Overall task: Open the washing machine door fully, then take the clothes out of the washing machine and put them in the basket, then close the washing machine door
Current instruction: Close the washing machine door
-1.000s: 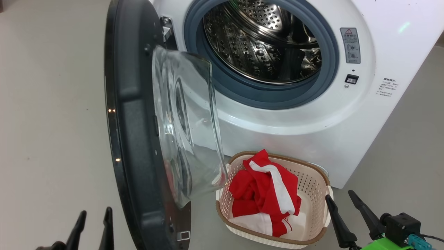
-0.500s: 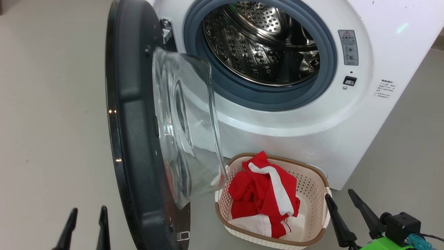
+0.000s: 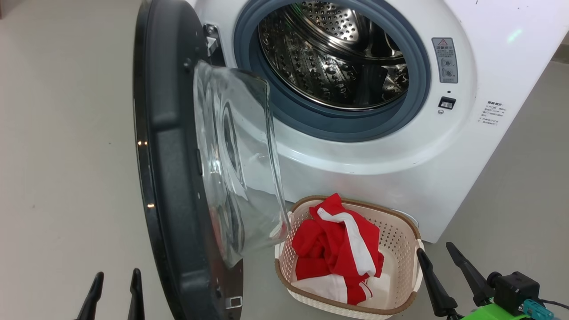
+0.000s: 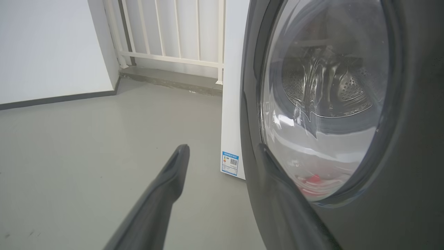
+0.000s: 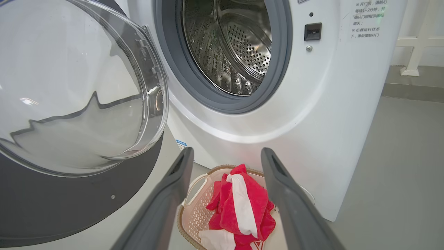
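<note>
the clothes [image 3: 331,242] are lying in the basket [image 3: 397,242] in front of the washing machine [image 3: 378,169], and the drum is looking empty, so closing the door [image 3: 169,178] is probably coming next. the door is standing edge-on, just to the right of the left gripper [image 3: 118,273], whose fingers are pointing along its outer face. the right gripper [image 3: 434,249] is farther away. both grippers are gaping wide and holding nothing.

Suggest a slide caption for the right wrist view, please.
Open right gripper facing the basket of red clothes, washing machine door open, drum empty.
</note>
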{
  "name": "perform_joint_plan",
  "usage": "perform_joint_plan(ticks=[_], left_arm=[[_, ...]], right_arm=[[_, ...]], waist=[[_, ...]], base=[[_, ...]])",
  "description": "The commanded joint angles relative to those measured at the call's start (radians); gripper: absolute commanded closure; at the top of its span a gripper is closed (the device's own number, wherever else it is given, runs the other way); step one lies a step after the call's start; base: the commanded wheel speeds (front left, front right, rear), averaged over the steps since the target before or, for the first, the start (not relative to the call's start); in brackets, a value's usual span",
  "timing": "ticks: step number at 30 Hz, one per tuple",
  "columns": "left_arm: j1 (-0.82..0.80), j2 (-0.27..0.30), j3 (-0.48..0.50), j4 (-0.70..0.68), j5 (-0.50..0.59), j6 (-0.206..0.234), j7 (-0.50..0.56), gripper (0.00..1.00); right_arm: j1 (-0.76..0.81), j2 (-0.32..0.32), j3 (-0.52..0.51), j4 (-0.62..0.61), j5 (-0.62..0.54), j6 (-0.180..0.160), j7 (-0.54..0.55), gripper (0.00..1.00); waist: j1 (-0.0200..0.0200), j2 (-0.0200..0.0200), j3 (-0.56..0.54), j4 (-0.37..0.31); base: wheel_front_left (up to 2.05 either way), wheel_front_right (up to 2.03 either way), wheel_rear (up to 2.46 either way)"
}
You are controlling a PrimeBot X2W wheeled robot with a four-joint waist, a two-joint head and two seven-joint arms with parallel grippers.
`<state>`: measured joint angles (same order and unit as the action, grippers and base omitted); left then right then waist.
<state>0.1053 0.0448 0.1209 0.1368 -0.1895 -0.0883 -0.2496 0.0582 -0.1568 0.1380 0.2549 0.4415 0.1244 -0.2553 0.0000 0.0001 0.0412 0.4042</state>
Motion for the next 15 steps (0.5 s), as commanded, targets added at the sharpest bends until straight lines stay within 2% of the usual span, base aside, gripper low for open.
perform_joint_plan(ticks=[1, 10, 11, 12, 14, 15], left_arm=[[-0.015, 0.006, 0.03, -0.022, -0.008, 0.006, -0.012, 0.0], [-0.025, 0.006, 0.049, -0.037, -0.035, -0.011, -0.012, 0.01], [-0.031, 0.006, 0.055, -0.037, -0.048, -0.016, -0.012, 0.18], [-0.038, 0.006, 0.061, -0.037, -0.059, -0.021, -0.012, 0.43], [-0.056, 0.006, 0.077, -0.035, -0.093, -0.031, -0.012, 0.76], [-0.065, 0.006, 0.088, -0.036, -0.107, -0.035, -0.012, 0.99]], right_arm=[[-0.028, -0.013, 0.015, -0.022, 0.007, 0.006, -0.006, 0.0], [-0.019, -0.008, 0.016, -0.022, 0.008, 0.006, -0.006, 0.0], [-0.018, -0.008, 0.016, -0.022, 0.008, 0.006, -0.006, 0.0], [-0.018, -0.008, 0.017, -0.022, 0.008, 0.006, -0.006, 0.0], [-0.018, -0.007, 0.018, -0.021, 0.009, 0.006, -0.006, 0.0], [-0.018, -0.007, 0.018, -0.02, 0.009, 0.006, -0.006, 0.0]], waist=[[0.0, -0.0001, -0.002, 0.001], [0.0, -0.0001, -0.012, 0.005], [0.0, -0.0001, -0.012, 0.006], [0.0, -0.0001, -0.012, 0.007], [0.0, -0.0001, -0.012, 0.008], [0.0, -0.0001, -0.013, 0.007]], base=[[0.0, 0.0, 0.0], [0.0, 0.0, 0.0], [0.0, 0.0, 0.0], [0.0, 0.0, 0.0], [0.0, 0.0, 0.0], [0.0, 0.0, 0.0]])
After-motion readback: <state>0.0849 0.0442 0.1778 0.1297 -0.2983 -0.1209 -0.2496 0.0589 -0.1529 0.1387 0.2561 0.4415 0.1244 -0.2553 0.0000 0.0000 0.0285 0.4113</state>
